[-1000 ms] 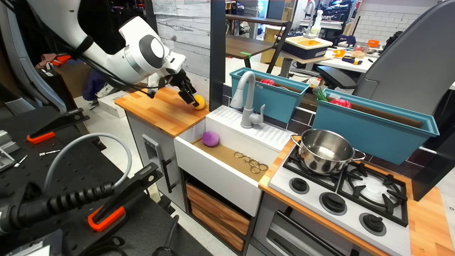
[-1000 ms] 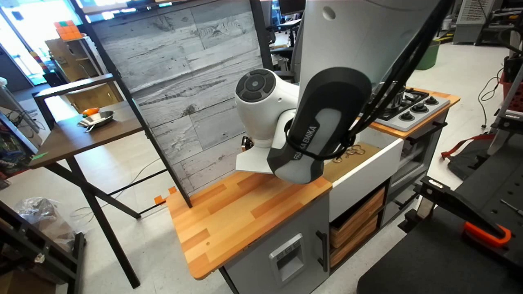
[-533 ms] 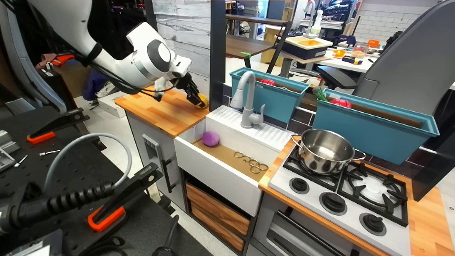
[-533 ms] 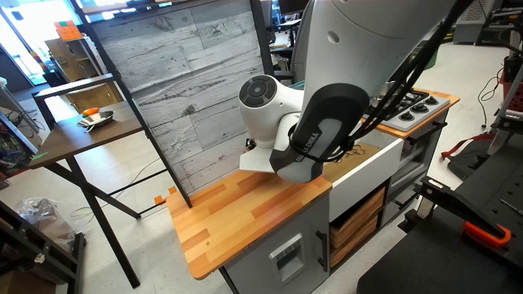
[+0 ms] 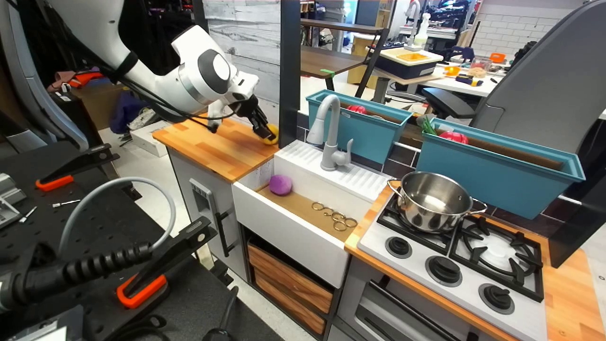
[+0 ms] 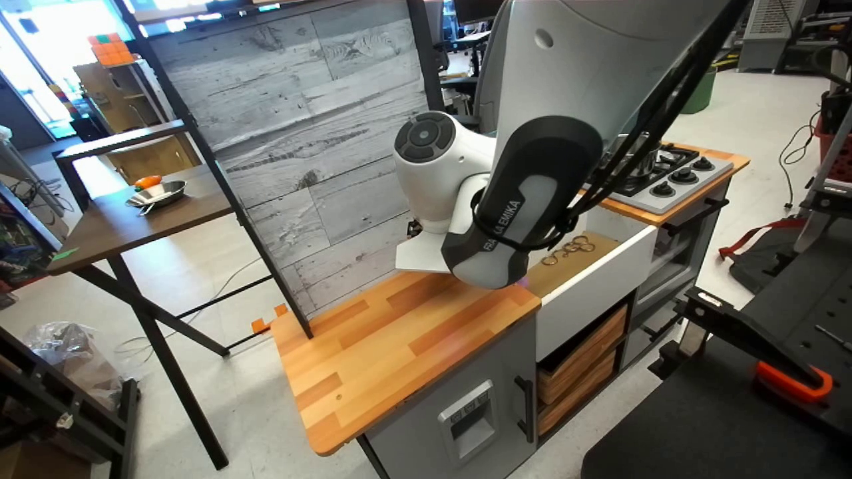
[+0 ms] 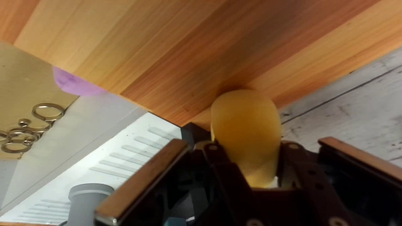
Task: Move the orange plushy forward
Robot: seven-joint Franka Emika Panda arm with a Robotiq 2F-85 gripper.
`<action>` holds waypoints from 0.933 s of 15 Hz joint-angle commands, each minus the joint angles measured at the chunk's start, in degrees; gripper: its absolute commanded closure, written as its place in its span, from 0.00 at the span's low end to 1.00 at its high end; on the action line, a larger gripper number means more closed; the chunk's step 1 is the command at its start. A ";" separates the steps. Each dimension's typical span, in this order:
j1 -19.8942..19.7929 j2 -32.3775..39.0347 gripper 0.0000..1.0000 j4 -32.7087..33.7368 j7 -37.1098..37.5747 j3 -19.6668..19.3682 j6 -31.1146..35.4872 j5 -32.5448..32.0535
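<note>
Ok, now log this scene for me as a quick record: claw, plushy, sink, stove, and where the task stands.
Claw: shut on the orange plushy
Plushy position: on the wooden counter, near the grey plank panel
Touching counter: yes
Sink: holds a roundish purple object and metal rings
Stove: steel pot on a burner
Task stage: plushy gripped; how far forward it has gone cannot be told
</note>
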 commanded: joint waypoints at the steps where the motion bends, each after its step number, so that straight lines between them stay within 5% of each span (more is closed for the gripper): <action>1: 0.27 -9.88 0.94 -13.55 -5.37 4.34 3.42 -0.89; 8: -0.89 -24.83 0.94 -33.29 -16.64 11.52 8.98 1.69; 14: 1.76 -30.27 0.94 -44.14 -17.00 11.27 8.39 4.59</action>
